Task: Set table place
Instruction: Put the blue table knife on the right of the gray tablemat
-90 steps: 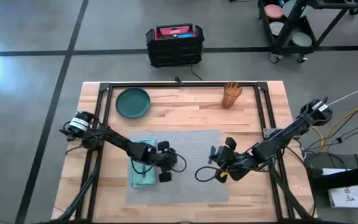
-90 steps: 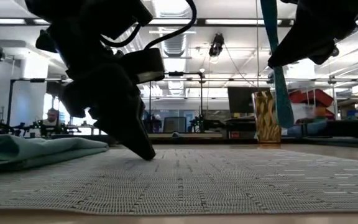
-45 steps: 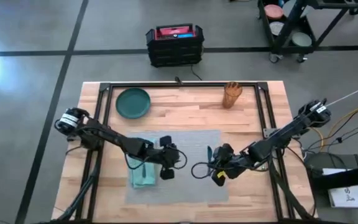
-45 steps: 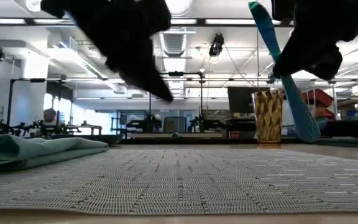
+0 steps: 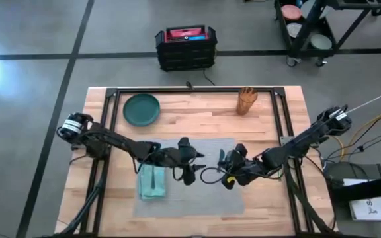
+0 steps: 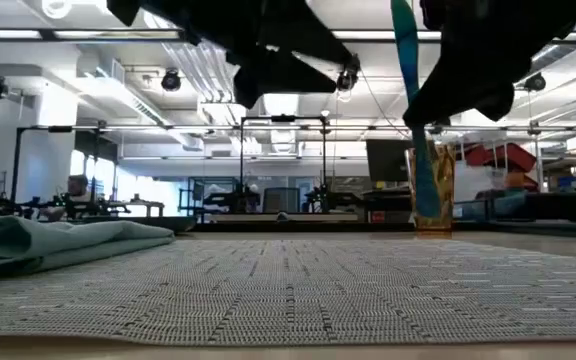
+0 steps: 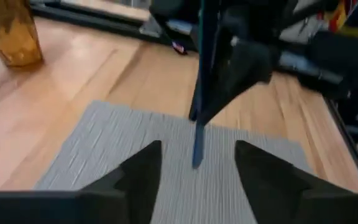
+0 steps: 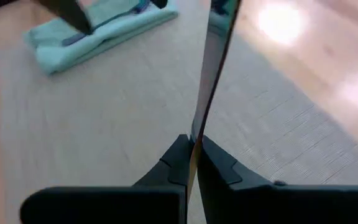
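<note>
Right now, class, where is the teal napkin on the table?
In the high view the teal napkin lies on the left part of the grey placemat, below the dark green plate and beside the left end effector.

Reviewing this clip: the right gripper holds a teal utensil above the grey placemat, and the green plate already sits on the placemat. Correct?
Not quite. The green plate sits on the bare table, beyond the placemat, as the high view shows. The right gripper does hold the teal utensil above it.

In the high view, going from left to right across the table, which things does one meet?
Dark green plate → teal napkin → left tool, open → right tool, holding a teal utensil → amber cup.
</note>
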Tool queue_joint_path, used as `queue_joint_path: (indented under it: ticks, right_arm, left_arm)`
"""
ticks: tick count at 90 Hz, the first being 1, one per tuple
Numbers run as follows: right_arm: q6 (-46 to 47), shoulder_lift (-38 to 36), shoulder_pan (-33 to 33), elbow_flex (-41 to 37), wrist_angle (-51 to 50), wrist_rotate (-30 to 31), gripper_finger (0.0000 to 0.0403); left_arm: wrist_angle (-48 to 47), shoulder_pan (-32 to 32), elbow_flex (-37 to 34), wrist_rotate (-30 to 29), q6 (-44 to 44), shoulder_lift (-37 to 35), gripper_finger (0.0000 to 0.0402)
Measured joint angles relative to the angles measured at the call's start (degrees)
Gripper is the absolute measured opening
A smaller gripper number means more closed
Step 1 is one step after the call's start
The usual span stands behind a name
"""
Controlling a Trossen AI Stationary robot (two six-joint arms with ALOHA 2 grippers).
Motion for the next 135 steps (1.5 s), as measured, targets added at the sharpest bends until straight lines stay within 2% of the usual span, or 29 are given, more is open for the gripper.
queue_joint_path:
  ticks: [11,24,45,71,86,101,120,135]
  right_arm:
    - [-0.63,-0.04,-0.46,0.0,0.17,0.66,0.0]
    - [-2.08,-0.04,-0.79,-0.02,1.47,0.67,0.0]
    - [-12.24,-0.02,-0.97,0.0,9.78,-2.85,0.0]
    - [-16.97,0.02,-1.21,0.0,12.92,-3.51,0.0]
    - [-17.44,0.02,-1.46,0.0,12.6,-4.19,0.0]
    - [-17.39,0.02,-1.46,-0.02,12.22,-4.24,0.0]
    - [-17.29,-0.06,-1.46,-0.02,12.71,-5.09,0.0032]
    - [-18.81,-2.13,-1.46,-0.02,10.24,-6.32,0.0082]
  left_arm:
    - [5.67,-0.03,0.0,0.27,0.52,0.18,0.0236]
    - [9.02,0.02,0.0,0.28,2.33,1.25,0.0242]
    - [11.5,1.75,0.0,0.3,6.16,2.58,0.0219]
    - [18.29,3.31,0.0,3.96,9.52,3.05,0.0199]
    - [25.19,5.02,0.0,10.42,9.07,5.19,0.0181]
    - [27.44,5.52,0.0,11.51,9.45,6.34,0.014]
    - [27.55,5.79,0.0,14.42,11.01,5.86,0.0017]
    - [27.18,5.87,0.0,17.62,11.41,5.42,0.0002]
